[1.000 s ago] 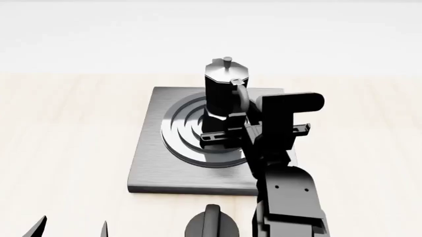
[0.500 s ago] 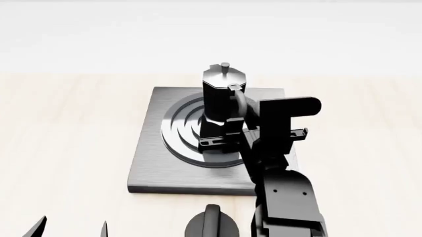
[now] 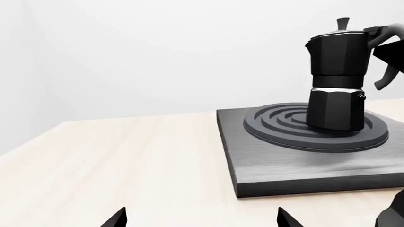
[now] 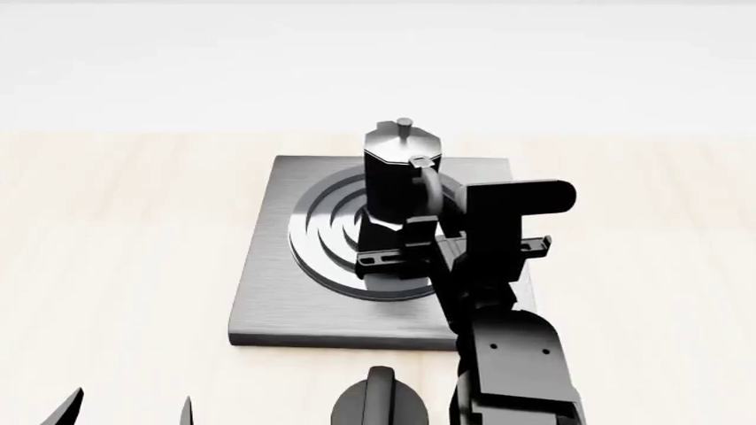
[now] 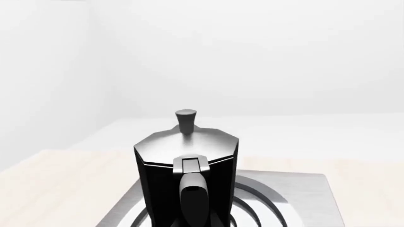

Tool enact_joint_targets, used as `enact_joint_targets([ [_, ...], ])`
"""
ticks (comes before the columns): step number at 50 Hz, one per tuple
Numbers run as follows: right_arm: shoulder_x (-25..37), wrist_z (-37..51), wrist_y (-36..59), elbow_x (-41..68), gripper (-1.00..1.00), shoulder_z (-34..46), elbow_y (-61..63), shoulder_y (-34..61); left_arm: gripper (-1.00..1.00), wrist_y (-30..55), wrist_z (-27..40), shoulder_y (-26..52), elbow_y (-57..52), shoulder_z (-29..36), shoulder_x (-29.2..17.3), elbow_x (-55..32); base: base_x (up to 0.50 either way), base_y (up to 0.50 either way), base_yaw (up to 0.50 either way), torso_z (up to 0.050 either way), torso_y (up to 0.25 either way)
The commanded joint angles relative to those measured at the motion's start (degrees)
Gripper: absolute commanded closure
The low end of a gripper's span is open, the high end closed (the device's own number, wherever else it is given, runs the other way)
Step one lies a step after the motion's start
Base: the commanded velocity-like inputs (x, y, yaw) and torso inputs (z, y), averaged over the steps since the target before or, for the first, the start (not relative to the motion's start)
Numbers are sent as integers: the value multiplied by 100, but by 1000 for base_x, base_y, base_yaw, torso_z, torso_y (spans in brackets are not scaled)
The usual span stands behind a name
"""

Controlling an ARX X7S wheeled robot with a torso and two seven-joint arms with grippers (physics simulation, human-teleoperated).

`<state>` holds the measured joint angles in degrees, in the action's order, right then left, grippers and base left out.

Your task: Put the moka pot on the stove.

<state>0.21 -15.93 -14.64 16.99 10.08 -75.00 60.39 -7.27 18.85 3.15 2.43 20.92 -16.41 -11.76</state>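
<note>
The black moka pot (image 4: 399,173) stands upright on the raised burner rings of the dark-grey stove (image 4: 266,301), a little to the near side of the rings' centre. In the left wrist view the moka pot (image 3: 338,80) has its base down on the rings of the stove (image 3: 284,170). My right gripper (image 4: 416,232) reaches in from the near right and is shut on the pot's curved handle. The right wrist view looks straight at that handle and the black lid of the moka pot (image 5: 183,175). My left gripper (image 4: 124,412) is open and holds nothing, low at the near left.
A round black dial knob (image 4: 381,403) lies on the light wooden table (image 4: 119,248) just in front of the stove's near edge, beside my right forearm. A white wall runs behind the table.
The right gripper has lowered the moka pot and shifted it slightly left, down onto the burner rings. The left gripper has not moved.
</note>
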Motion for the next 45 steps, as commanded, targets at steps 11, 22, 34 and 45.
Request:
enact_joint_targets([
  [11, -19, -67, 29, 20, 100, 16, 1, -44, -100, -254, -41, 10, 91, 0, 13, -24, 0, 0, 0, 0, 0],
  [22, -18, -203, 32, 64, 100, 119, 1, -190, -100, -259, -40, 17, 93, 26, -5, -34, 0, 0, 0, 0, 0],
  [34, -18, -329, -80, 145, -100, 278, 1, -346, -100, -267, -28, 22, 96, 42, -16, -54, 0, 0, 0, 0, 0],
  [45, -17, -393, -244, -73, -100, 213, 2, -444, -100, -283, -13, 26, 101, 56, -25, -64, 0, 0, 0, 0, 0],
])
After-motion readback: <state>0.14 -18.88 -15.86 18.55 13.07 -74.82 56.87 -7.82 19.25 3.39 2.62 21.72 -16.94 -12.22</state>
